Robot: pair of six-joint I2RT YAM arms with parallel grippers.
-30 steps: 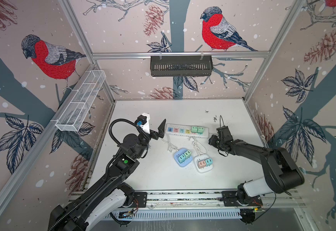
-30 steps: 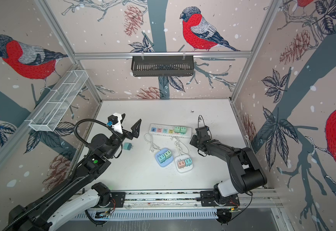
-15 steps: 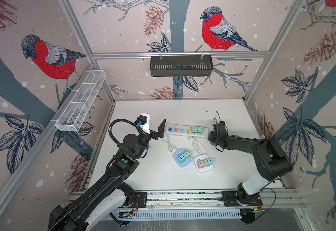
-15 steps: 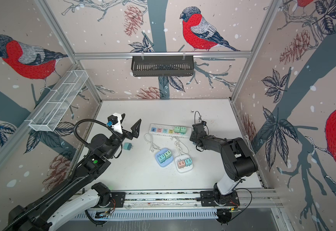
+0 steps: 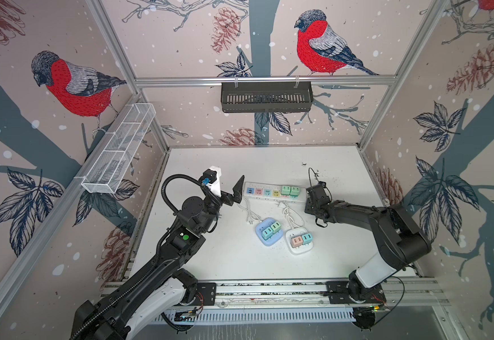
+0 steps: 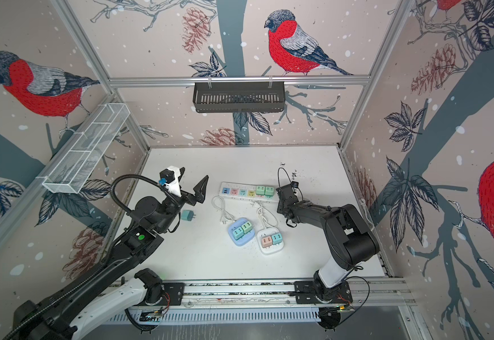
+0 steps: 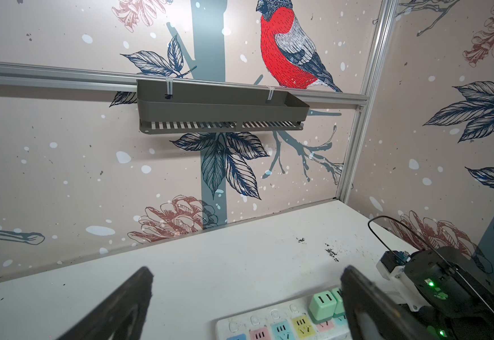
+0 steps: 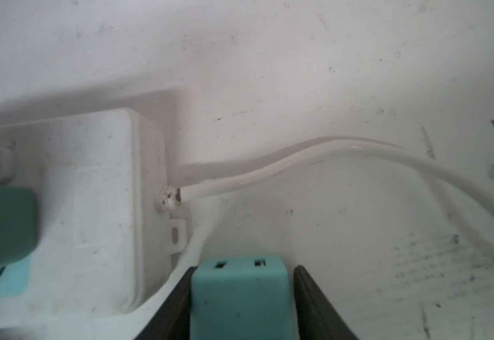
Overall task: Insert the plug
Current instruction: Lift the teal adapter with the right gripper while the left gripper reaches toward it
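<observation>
We keep our left arm raised, the left gripper [image 6: 192, 178] with jaws wide apart and empty. Our right arm stretches low and forward, the right gripper [image 8: 244, 269] pinching a teal plug [image 8: 239, 297].

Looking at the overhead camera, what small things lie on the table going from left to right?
Loose teal plug → blue socket block → white socket block. The long power strip stretches across behind both blocks, so it has no clear place in the order.
</observation>
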